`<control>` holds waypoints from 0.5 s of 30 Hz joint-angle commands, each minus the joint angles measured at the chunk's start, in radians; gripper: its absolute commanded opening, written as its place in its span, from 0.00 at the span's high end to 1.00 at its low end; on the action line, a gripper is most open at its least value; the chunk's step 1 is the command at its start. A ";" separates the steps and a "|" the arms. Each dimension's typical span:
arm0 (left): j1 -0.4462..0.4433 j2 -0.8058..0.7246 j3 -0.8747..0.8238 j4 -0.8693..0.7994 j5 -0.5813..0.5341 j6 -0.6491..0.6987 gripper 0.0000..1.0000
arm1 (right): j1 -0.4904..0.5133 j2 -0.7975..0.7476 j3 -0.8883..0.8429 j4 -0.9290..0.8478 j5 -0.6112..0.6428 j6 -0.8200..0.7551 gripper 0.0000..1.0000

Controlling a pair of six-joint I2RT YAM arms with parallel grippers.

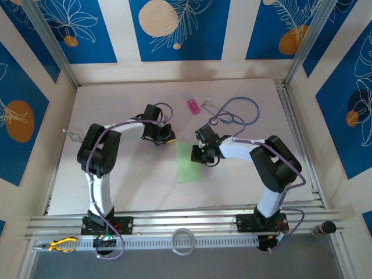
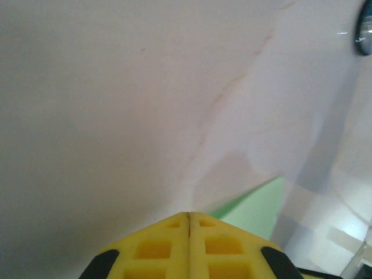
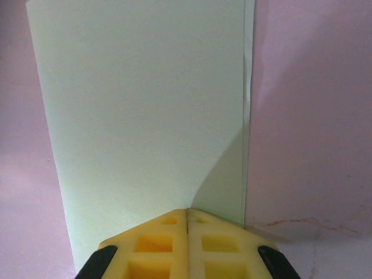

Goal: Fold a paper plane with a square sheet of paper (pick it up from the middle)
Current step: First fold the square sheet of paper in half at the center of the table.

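The square sheet of paper [image 1: 188, 163] is light green and lies flat at the table's middle, folded into a tall narrow rectangle. My right gripper [image 1: 201, 154] is at the sheet's upper right. In the right wrist view its yellow fingers meet at the tip [image 3: 187, 210] low over the paper [image 3: 139, 116], near the doubled right edge, with nothing between them. My left gripper [image 1: 164, 137] is shut and hangs just beyond the sheet's far left corner. In the left wrist view its tip [image 2: 189, 214] is over bare table, with a corner of the paper [image 2: 256, 206] just to the right. No paper plane is in view.
A small pink block [image 1: 193, 106] lies at the back centre, and a blue stethoscope [image 1: 244, 110] loops to its right. Yellow pliers [image 1: 61, 244] and a white ring [image 1: 183, 240] rest on the front rail. Angled walls close in both sides.
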 commanded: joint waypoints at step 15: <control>-0.094 -0.099 -0.193 0.141 0.162 0.012 0.92 | 0.016 0.085 -0.048 -0.158 0.057 -0.015 1.00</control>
